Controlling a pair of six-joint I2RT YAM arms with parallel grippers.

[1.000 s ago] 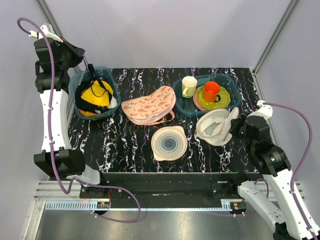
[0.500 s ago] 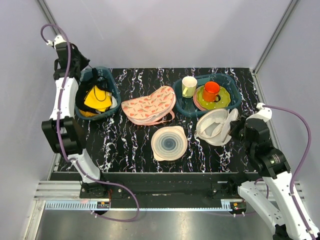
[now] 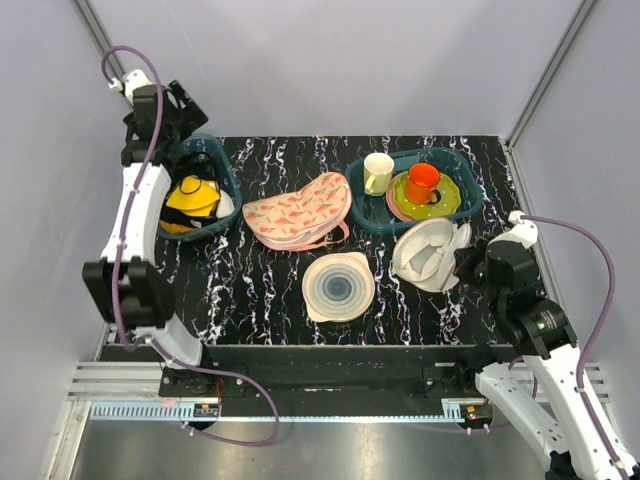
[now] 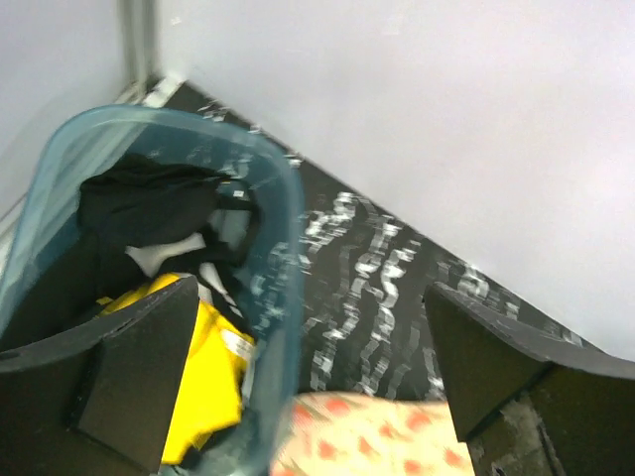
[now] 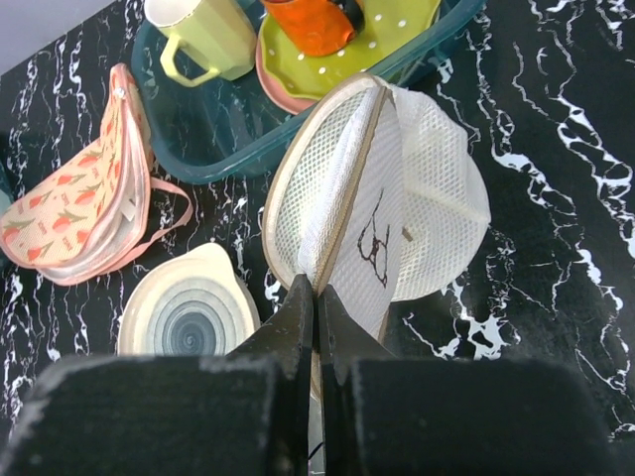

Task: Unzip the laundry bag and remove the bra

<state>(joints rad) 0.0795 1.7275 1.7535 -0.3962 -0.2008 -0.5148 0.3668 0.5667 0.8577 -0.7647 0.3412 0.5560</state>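
The left gripper (image 4: 308, 297) has come down toward the basket (image 4: 283, 188); it now hangs above the basket's far rim, fingers spread wide and empty. The bra (image 3: 192, 198) lies in that basket on dark cloth. The right gripper (image 5: 316, 302) has edged leftward, its fingers pressed together on the right-hand edge of the bag (image 5: 427, 213). The bag gapes open on the table (image 3: 250, 280), just in front of the dish tub (image 3: 472, 195)
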